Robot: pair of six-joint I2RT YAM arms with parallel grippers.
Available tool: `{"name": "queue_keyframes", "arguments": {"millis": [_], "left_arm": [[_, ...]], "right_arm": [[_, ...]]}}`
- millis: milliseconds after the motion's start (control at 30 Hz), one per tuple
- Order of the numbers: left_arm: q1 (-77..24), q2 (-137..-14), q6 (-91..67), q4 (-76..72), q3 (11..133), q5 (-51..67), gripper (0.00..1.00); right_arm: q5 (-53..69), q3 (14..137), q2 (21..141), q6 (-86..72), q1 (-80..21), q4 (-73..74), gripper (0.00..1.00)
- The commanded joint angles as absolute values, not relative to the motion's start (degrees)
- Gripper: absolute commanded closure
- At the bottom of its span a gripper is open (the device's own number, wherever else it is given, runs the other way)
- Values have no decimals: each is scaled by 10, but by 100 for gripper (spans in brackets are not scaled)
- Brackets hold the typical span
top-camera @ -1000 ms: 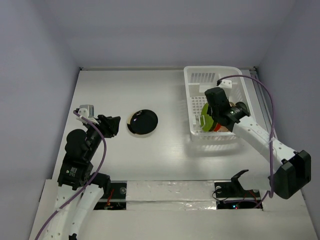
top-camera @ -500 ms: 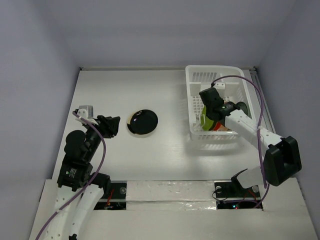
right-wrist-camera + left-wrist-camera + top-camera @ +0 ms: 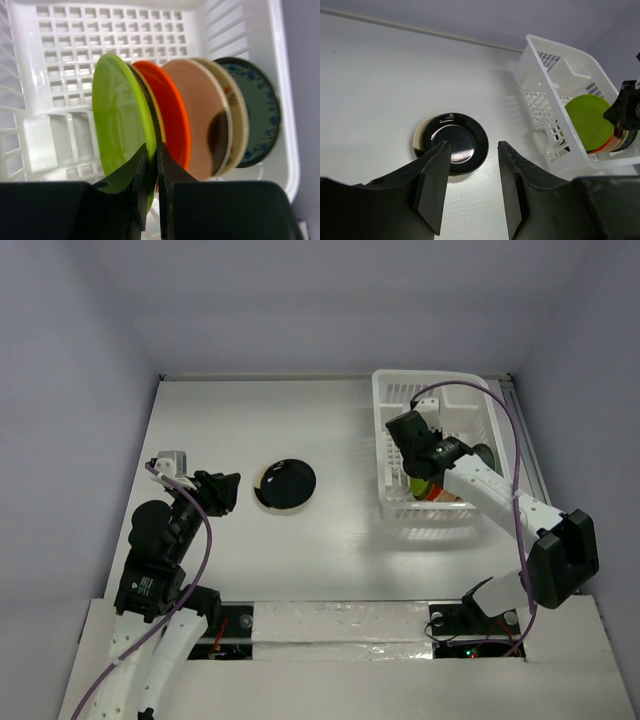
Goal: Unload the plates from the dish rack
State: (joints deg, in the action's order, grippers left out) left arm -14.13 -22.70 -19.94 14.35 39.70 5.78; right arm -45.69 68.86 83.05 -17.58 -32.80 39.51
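Swung left and deeper into the dish rack within the last second, closing all the while: right fingers, now pinching the near rim of the lime green plate, one on its open face, the other slipped into the tight gap ahead of the orange-red plate. Rack at the far right corner of the counter, loaded with a row standing on edge: lime green first, then orange-red, a pale pink plate, a patterned cream plate, and a patterned teal-blue plate nearest the wall. Already out, near the middle of the counter: a dark plate stacked on a cream plate. Unmoved, left fingers, half spread around nothing, hovering over the near left part of the counter.

Likely trouble from here: a hold on the rim alone, on a glossy face, so a slip or a swing of the plate once lifted. Tight packing too; any tilt on the way up could drag the neighbour and topple the row. Could also snag the slotted wall and tug the light rack along.
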Motion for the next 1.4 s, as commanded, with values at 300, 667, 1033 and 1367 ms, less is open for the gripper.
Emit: {"name": "queue_keyframes", "arguments": {"millis": [300,667,1033,1367], "left_arm": [[-139,-229,-196,111,403,59,61],[-139,-233,-196,112,403,57,61],[-139,-229,-195,114,404,52,61],[-139,-230,-196,112,403,54,61]], "right_arm": [[-567,837,788,-195,-388,418,100],[-152,741,841,-299,-453,75,100],[-97,819,1057,-383,-470,24,100],[-34,813,1124,-394,-470,39,68]]}}
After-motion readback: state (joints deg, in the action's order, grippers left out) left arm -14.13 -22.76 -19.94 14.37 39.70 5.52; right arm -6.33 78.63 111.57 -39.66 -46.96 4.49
